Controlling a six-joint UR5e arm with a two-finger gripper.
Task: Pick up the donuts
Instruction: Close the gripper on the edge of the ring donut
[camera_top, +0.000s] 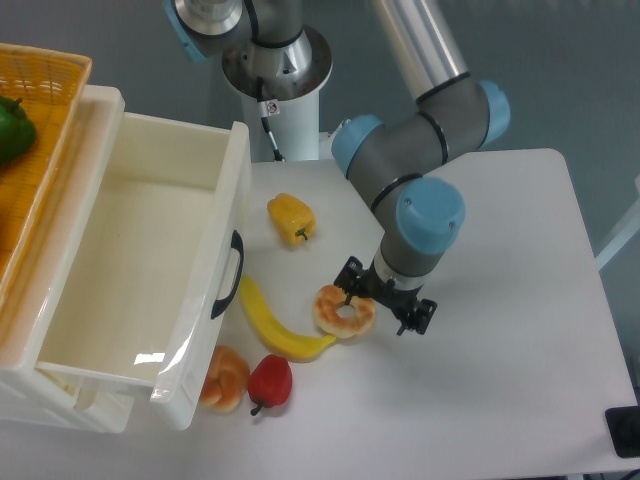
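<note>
Hovering with fingers spread at right rim of donuts (339, 312), gripper (381, 304); donuts touching banana (274, 324) mid-desk

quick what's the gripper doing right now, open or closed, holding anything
Gripper: open, holding nothing, fingers spread just over the donut on the table.

No readable text, brand, number or sign anywhere I can see. There's a small white tag with a red mark (271, 107) on my base column, too small and blurred to read. Nothing printed shows on my arm (425, 215), the drawer (235, 200) or the table (520, 330).
</note>
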